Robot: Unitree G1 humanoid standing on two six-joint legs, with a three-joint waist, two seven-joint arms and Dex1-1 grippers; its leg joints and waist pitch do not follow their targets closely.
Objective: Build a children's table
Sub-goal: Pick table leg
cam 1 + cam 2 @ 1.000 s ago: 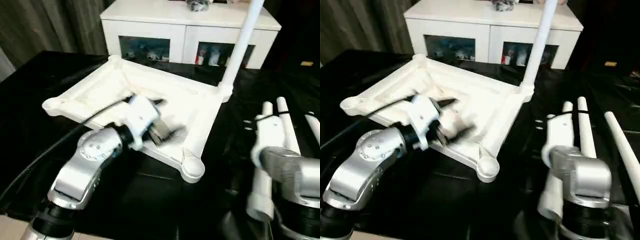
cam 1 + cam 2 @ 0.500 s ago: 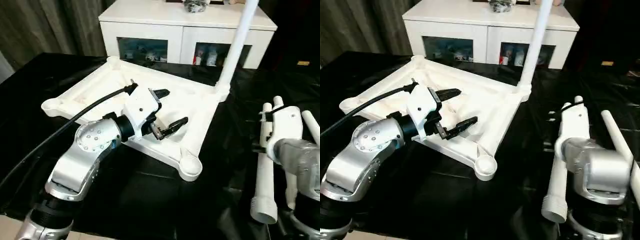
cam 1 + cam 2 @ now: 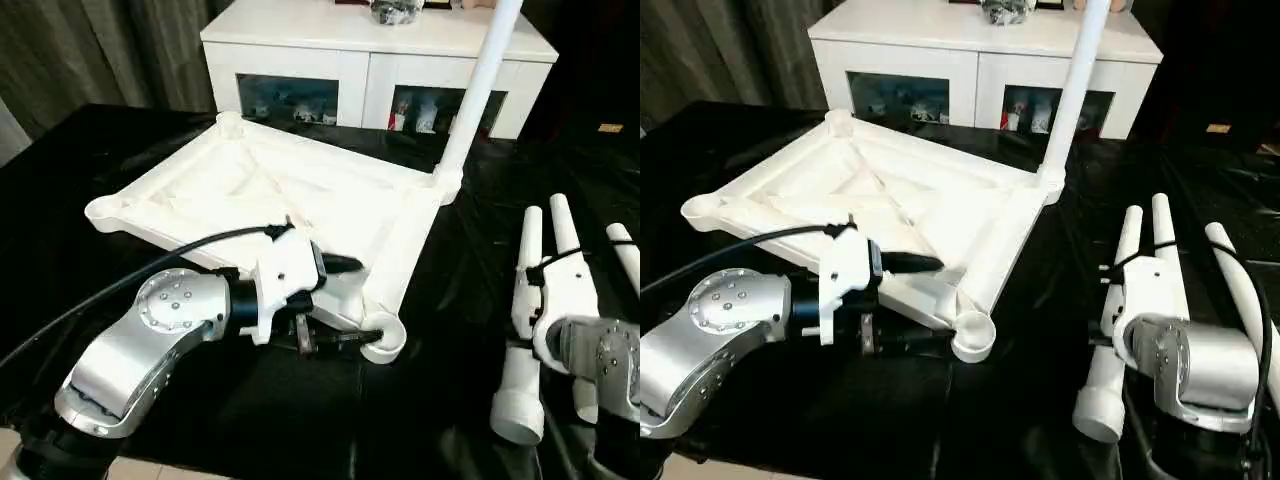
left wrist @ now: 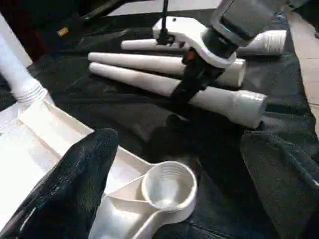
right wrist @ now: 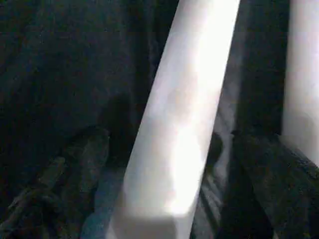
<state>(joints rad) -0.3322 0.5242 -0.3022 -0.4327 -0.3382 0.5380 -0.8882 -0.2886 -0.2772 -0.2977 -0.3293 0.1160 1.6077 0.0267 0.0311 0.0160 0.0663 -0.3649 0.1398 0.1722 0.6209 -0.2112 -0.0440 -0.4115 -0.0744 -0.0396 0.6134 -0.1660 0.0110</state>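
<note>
Between the right gripper's (image 5: pixel 164 164) spread fingers lies a leg (image 5: pixel 184 114); left gripper (image 4: pixel 169 184) gapes around the corner socket (image 4: pixel 168 186).

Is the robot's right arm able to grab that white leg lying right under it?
Probably yes. The right gripper sits directly over a loose leg on the black table, one finger on each side of it. Nothing lies between them, so closing should catch it.

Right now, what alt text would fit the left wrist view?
Two black fingers frame an empty round corner socket of the white table top. Beyond, the right pincer straddles one of three loose legs on the black table.
</note>
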